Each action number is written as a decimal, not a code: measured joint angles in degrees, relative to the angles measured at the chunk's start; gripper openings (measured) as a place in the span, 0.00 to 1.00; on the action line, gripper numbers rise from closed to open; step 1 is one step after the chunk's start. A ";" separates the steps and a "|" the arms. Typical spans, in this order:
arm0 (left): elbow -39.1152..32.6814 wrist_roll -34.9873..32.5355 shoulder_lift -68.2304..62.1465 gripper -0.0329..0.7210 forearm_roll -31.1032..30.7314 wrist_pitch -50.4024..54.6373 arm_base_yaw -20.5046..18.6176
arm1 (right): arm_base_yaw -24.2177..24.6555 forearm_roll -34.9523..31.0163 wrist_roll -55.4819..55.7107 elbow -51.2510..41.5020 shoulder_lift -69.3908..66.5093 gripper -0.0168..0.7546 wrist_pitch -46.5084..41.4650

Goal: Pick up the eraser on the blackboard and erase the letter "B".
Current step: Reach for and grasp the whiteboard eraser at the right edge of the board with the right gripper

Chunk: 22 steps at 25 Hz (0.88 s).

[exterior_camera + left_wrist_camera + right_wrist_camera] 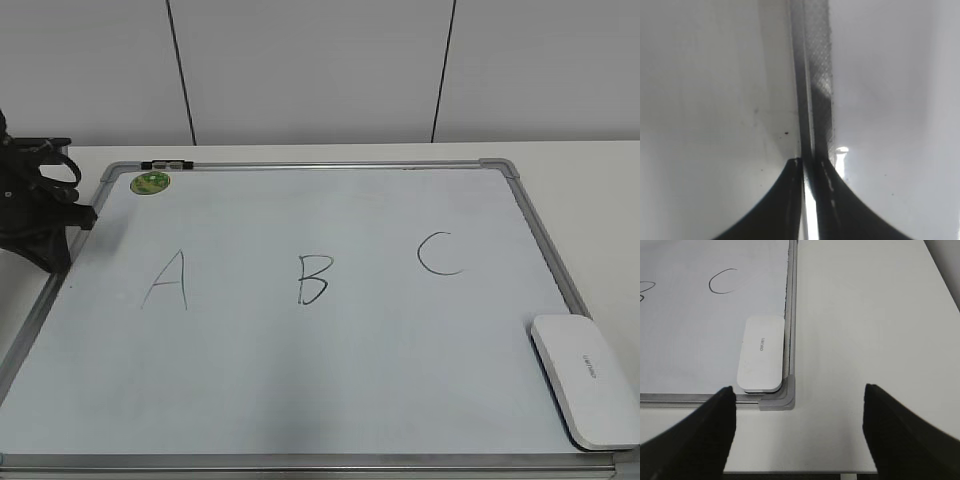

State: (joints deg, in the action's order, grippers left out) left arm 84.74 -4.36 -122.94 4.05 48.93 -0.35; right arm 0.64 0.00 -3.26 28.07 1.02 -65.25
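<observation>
- Eraser [585, 379] lies flat, white top up, in the near right corner of the blackboard [300, 400]; long axis runs along the right frame rail, one long side just beside that rail, near end close to the grey corner cap [785, 395]
- Small grey print on the eraser top runs lengthwise in the right wrist view [762, 352]
- Letter "B" [313, 279] sits mid-board, between the "A" [167, 280] and the "C" [440, 253]; eraser well apart from it, off to the right and nearer the camera
- Right gripper [800, 435]: fingers [705, 435] spread wide, holding nothing, hanging above bare table [865, 340] just off the board's corner; eraser lies ahead of the left finger
- Left gripper [810, 200]: fingers [775, 210] nearly together with a thin slit between, nothing pinched; below it the board's left frame rail [817, 75]
- Left arm [35, 215] sits at the board's left edge, near the green sticker [151, 182]
- Open board surface lies all around the "B"; open table right of the board
</observation>
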 joint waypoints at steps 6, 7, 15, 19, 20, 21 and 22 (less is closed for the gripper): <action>0.00 0.00 0.00 0.12 -0.31 0.00 0.00 | 0.00 0.00 0.00 0.00 0.00 0.78 0.00; 0.00 0.00 0.00 0.12 -0.40 0.00 0.00 | 0.00 0.00 0.00 0.00 0.00 0.78 0.00; 0.00 0.00 0.00 0.13 -0.44 -0.09 0.00 | 0.00 -1.75 0.00 4.96 -8.81 0.78 0.12; 0.00 -0.10 0.00 0.13 -0.44 -0.09 0.00 | 0.00 -4.75 0.00 6.04 -15.88 0.78 5.34; 0.00 -0.10 0.00 0.13 -0.44 -0.09 0.00 | 0.00 -4.89 0.00 6.04 -17.64 0.78 6.57; 0.00 -0.10 0.00 0.13 -0.53 -0.09 0.00 | 0.00 -5.00 0.00 6.04 -19.73 0.78 7.38; 0.00 -0.10 0.00 0.13 -0.53 -0.09 0.00 | 0.00 -5.15 0.00 6.04 -21.70 0.78 7.83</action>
State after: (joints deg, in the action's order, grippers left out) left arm 84.74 -4.46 -122.94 3.53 48.84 -0.35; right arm 0.64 -5.15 -3.26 34.11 -20.68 -57.42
